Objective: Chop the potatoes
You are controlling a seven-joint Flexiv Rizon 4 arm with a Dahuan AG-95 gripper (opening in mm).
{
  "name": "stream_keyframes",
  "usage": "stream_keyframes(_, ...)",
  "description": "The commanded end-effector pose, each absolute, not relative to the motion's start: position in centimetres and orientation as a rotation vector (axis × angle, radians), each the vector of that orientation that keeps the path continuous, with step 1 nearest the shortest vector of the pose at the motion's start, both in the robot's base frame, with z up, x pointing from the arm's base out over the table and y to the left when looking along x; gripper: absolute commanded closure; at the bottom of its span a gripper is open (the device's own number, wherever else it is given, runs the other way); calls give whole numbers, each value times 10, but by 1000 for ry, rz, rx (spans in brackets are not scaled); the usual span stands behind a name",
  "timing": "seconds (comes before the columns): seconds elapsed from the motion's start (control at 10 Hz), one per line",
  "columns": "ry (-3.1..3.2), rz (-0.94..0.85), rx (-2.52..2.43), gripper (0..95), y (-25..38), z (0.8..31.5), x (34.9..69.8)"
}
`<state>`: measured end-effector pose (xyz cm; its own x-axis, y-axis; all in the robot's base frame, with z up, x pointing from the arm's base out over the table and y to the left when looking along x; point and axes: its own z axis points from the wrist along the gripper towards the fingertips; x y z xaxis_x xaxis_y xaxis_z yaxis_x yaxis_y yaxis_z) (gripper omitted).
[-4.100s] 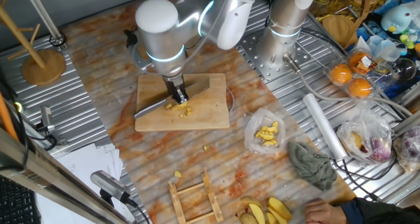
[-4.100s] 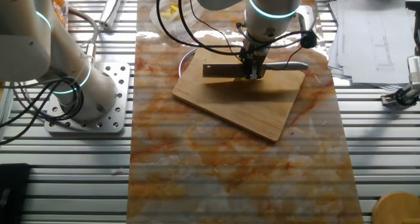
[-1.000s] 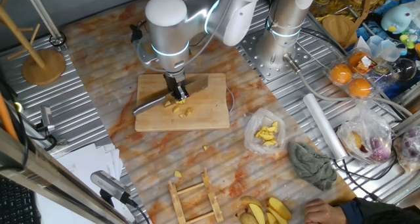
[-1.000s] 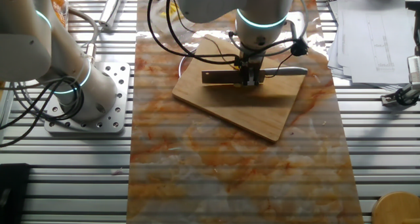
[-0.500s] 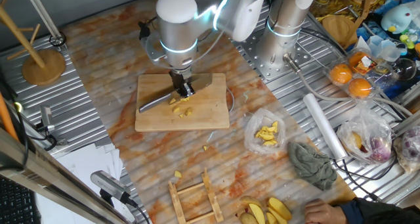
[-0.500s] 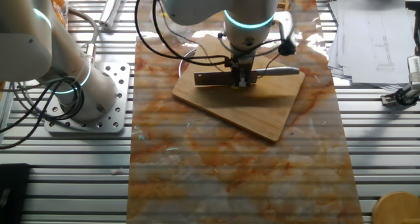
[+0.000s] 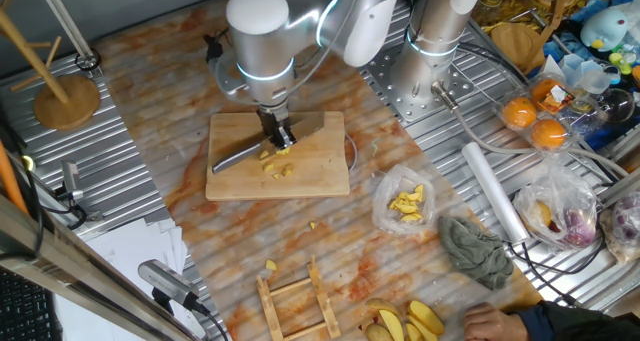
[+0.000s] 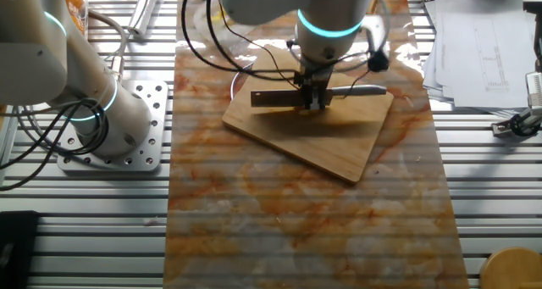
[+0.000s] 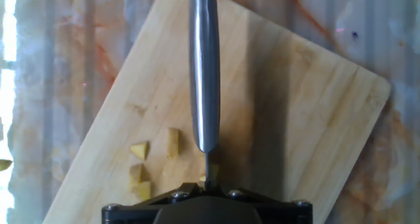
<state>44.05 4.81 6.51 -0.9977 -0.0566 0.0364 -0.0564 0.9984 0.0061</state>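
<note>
Steel knife (image 7: 243, 154) clamped in the claw (image 7: 281, 138), blade over yellow potato chunks (image 7: 277, 165) on bamboo board (image 7: 316, 174)

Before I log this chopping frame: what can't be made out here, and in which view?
- Hand grip on the knife: fingers hidden by the hand's housing in the hand view, too small in both fixed views.
- Potatoes: in the other fixed view, hidden behind the hand and blade; one piece tucked under the handle in the hand view.
- Blade edge touching the board or not: hand view looks straight down; fixed views too coarse.
- Board's near corner: cut off by the hand view's bottom edge.
</note>
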Motion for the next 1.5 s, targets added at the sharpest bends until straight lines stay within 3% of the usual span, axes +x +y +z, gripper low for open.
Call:
stream_keyframes(0.1, -3072, -15, 110, 950, 55, 87, 441)
stream_keyframes(1.5, -2989, -183, 127, 950, 139, 99, 487)
